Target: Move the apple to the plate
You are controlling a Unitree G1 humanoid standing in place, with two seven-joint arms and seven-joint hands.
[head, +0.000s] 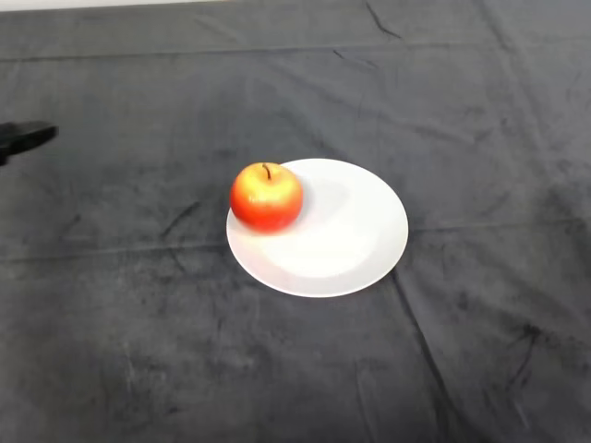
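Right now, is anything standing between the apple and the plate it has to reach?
Nothing visible does. The apple already sits on the white plate, at its left rim. The left hand shows only as a dark tip at the left edge, apart from both, with just dark cloth between.

Single head view, mounted high, looking steeply down and forward over the dark cloth [138, 351]. Moderate range: the plate [360, 249] sits near frame centre. Far table edge runs along the top. Robot's left lies at frame left.
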